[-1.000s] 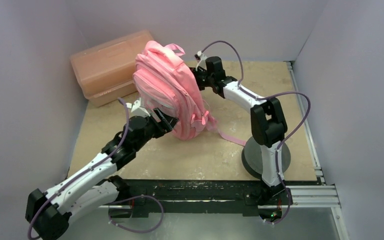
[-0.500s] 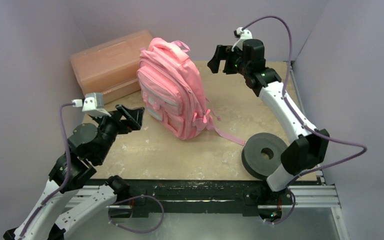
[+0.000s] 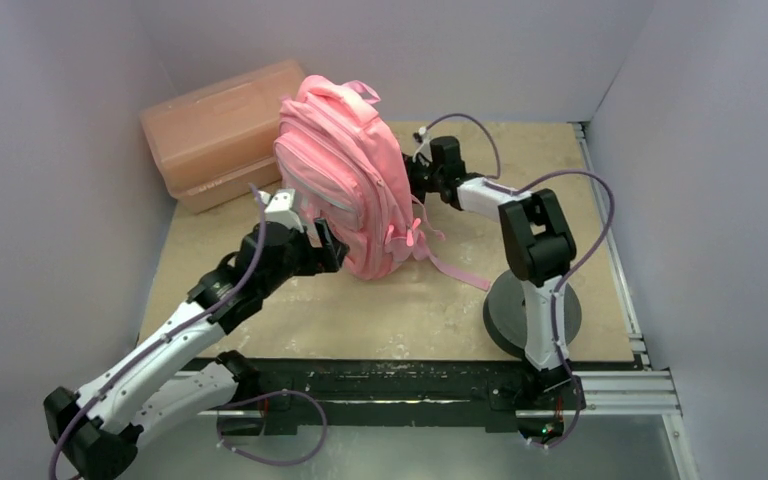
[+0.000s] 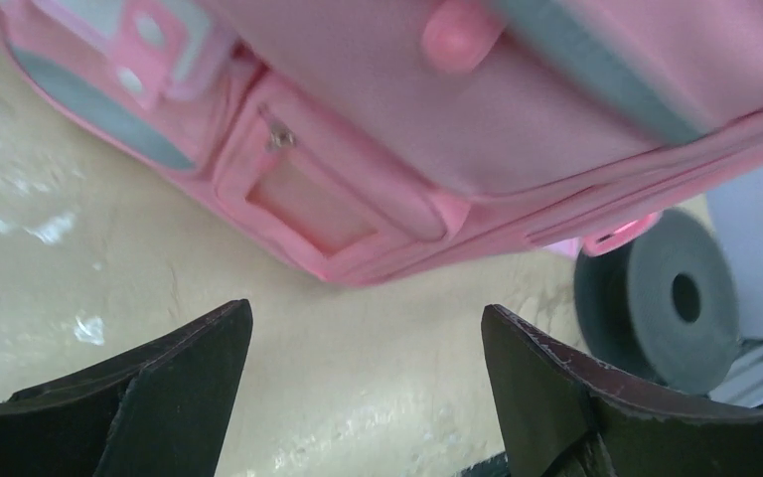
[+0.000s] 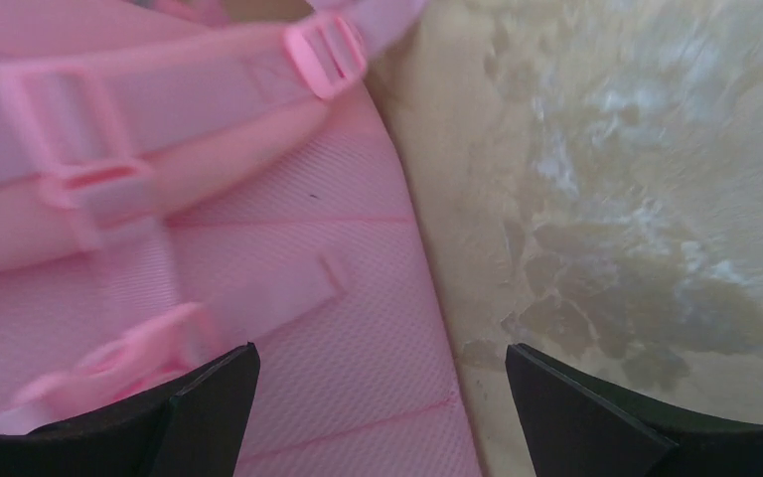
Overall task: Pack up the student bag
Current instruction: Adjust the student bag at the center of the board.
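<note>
The pink student bag stands upright in the middle of the table, front pockets facing left. My left gripper is open and empty at the bag's lower front; in the left wrist view its fingers frame bare table just below the bag's front pocket. My right gripper is open and empty against the bag's back; in the right wrist view its fingers straddle the edge of the mesh back panel, below the pink straps.
A salmon-orange translucent plastic box stands at the back left, just behind the bag. A dark grey disc with a centre hole lies at the front right, also in the left wrist view. A loose pink strap trails toward the disc.
Both arms were raised away from the bag half a second ago. They have come back down: the left gripper to the bag's lower front, the right to its back. The bag stays upright.
</note>
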Robot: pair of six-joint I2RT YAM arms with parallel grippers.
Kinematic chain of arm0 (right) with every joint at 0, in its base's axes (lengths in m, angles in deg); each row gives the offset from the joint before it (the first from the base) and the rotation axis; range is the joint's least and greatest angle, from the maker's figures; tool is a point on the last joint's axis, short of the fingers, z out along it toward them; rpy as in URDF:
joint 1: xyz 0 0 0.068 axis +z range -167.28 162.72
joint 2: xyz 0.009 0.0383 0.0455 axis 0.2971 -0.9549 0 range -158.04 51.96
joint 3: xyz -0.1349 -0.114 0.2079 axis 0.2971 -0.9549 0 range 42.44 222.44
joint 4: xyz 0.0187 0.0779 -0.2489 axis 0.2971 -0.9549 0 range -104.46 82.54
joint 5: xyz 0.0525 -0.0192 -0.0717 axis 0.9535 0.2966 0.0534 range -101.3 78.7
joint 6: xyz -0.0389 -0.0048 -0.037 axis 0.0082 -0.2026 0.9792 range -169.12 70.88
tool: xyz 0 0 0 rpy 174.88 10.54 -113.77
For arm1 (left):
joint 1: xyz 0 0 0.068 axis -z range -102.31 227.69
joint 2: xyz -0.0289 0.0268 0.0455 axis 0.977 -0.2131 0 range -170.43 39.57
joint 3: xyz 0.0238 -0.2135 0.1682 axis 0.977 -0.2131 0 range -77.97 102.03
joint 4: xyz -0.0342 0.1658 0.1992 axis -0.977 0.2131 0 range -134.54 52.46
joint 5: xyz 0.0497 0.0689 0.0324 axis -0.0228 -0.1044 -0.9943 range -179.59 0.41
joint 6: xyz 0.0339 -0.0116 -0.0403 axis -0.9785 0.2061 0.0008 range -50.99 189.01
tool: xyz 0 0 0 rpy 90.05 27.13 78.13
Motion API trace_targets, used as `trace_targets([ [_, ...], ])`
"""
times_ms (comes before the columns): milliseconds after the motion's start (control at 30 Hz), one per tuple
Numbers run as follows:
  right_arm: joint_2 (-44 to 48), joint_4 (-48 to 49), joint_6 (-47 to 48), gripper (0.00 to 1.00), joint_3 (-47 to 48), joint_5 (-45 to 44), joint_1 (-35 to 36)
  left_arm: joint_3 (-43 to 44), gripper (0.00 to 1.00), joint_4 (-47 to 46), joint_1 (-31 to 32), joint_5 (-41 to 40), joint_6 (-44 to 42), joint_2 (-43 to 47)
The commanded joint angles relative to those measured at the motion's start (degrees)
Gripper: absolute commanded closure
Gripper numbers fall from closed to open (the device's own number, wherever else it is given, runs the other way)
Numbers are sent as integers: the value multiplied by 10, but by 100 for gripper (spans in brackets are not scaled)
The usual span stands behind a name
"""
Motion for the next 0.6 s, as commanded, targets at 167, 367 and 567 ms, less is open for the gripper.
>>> trace_targets([
  [167,-104,55,-37,2,106,111,95,-54,16,-155,2,112,26,-86],
  [367,-159,40,-19,2,159,168,152,-88,19,-136,21,91,41,-51],
  [567,-201,-9,0,3,228,209,217,-133,21,-45,50,34,94,67],
])
